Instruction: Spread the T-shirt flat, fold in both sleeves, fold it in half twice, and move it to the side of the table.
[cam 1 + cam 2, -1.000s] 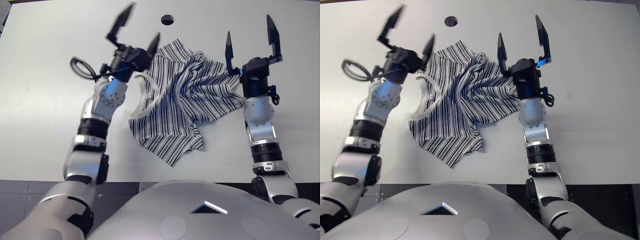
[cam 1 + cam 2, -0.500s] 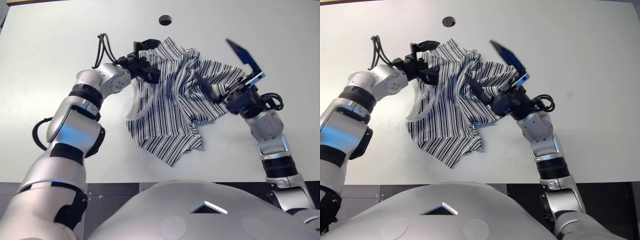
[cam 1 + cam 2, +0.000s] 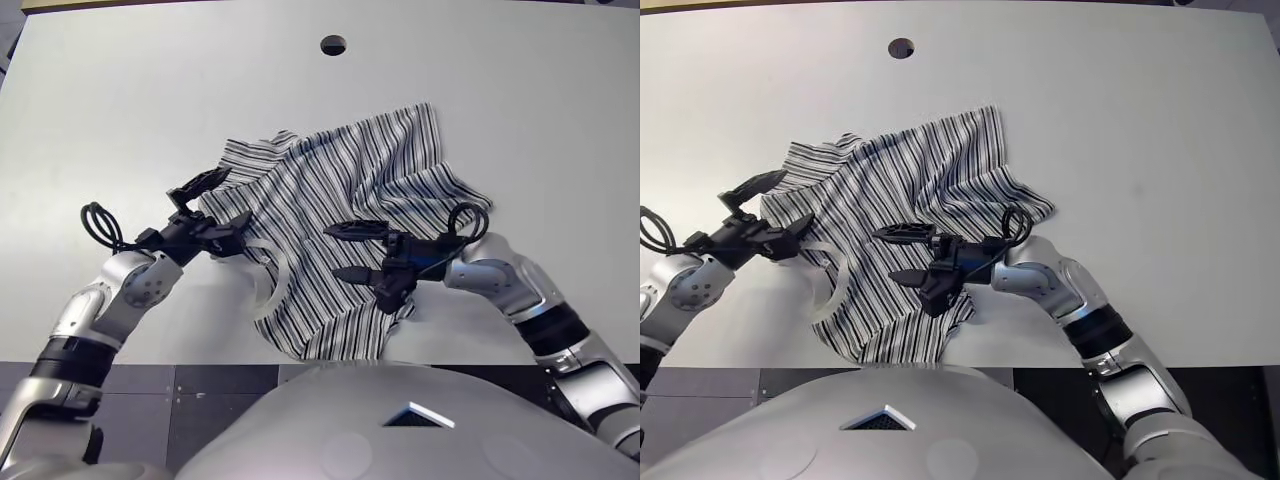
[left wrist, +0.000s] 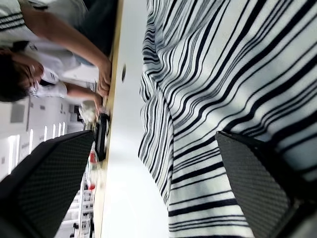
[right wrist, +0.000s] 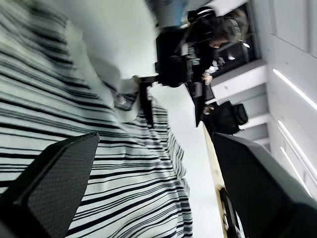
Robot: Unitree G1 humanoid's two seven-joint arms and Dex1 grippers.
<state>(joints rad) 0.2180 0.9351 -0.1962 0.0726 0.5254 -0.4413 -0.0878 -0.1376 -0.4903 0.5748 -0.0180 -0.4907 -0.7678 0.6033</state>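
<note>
The T-shirt (image 3: 340,190) lies rumpled on the table (image 3: 140,100) (a hole (image 3: 333,45) at the far edge). The left gripper (image 3: 216,203) at its left edge and the right gripper (image 3: 347,251) over it both gape.

T-shirt (image 3: 335,195): dark and white stripes, white neck band (image 3: 272,283) curling loose at its left near side. Rumpled, half spread, folds bunched across the middle. Lies well apart from the round hole (image 3: 333,45), nearer the robot; one corner juts toward the hole's right.

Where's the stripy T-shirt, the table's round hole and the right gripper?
T-shirt (image 3: 340,185): left eye view, middle of the striped cloth.
Hole (image 3: 333,45): left eye view, its dark centre.
Right gripper (image 3: 336,251): left eye view, between its fingertips.
</note>
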